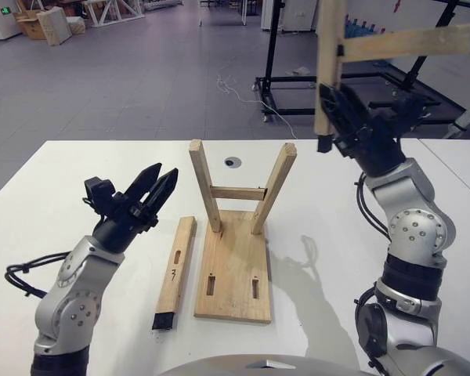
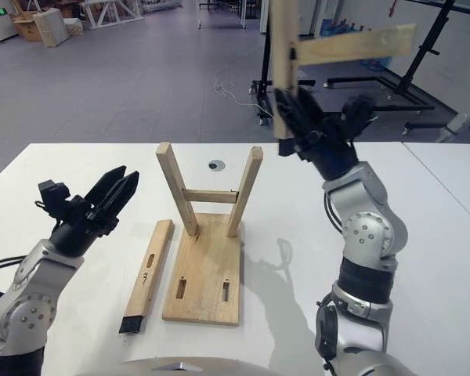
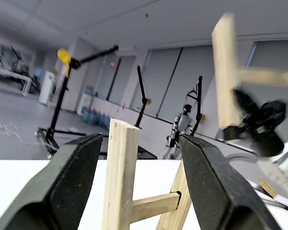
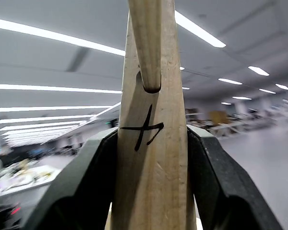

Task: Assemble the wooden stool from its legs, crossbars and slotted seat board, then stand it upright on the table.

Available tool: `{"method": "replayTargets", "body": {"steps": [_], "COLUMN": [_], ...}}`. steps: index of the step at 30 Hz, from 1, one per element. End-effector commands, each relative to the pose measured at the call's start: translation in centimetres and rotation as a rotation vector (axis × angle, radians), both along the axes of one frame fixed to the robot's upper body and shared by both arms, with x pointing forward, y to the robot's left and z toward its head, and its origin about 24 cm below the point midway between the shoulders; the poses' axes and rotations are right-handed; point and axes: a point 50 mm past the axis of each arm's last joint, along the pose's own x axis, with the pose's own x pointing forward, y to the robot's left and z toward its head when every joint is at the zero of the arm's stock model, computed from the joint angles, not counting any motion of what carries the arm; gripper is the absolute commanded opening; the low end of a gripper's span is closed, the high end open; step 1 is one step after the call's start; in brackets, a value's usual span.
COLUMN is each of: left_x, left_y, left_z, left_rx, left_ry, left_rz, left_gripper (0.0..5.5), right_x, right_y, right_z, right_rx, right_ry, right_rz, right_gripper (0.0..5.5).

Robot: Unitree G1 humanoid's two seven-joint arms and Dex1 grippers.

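The slotted seat board [image 1: 233,270] lies flat on the white table [image 1: 78,168]. Two legs [image 1: 205,185] stand in its far slots, joined by a crossbar [image 1: 239,193]. A loose leg [image 1: 176,270] with a black end lies just left of the board. My left gripper [image 1: 164,172] hovers open left of the standing legs, which show between its fingers [image 3: 62,191]. High over the table's back right, my right gripper [image 1: 330,113] is shut on another leg [image 4: 151,158], held upright with a crossbar [image 1: 407,43] sticking out to the right from its middle.
A small round hole [image 1: 233,162] sits in the table behind the board. Black metal racks [image 1: 298,82] stand on the floor beyond the far edge. A second white table [image 1: 462,160] adjoins on the right. Bare tabletop lies right of the board.
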Motion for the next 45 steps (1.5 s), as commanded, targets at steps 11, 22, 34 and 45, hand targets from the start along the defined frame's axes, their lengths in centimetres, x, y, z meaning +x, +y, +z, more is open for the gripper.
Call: {"method": "replayTargets", "body": {"steps": [11, 22, 34, 45], "left_x": [-3.2, -3.0, -2.7, -2.9], "left_y": [-1.5, -2.9, -3.5, -3.4], "left_z": [-3.6, -1.4, -1.6, -1.0], "left_rx": [0.039, -0.177, -0.177, -0.248], "left_ry": [0.208, 0.076, 0.081, 0.082], "left_rz": [-0.354, -0.479, -0.505, -0.501], "left_gripper": [2.89, 3.95, 4.12, 4.12], "right_x": [-2.8, -2.1, -3.1, -2.8], "right_y": [7.8, 6.9, 5.9, 5.2], "right_z": [-8.3, -10.0, -11.9, -14.1], "right_rx": [-0.171, -0.227, -0.255, -0.333], "right_ry": [0.142, 0.205, 0.356, 0.42], "right_rz": [0.383, 0.486, 0.77, 0.753], "right_gripper": [2.03, 2.03, 2.03, 2.03]}}
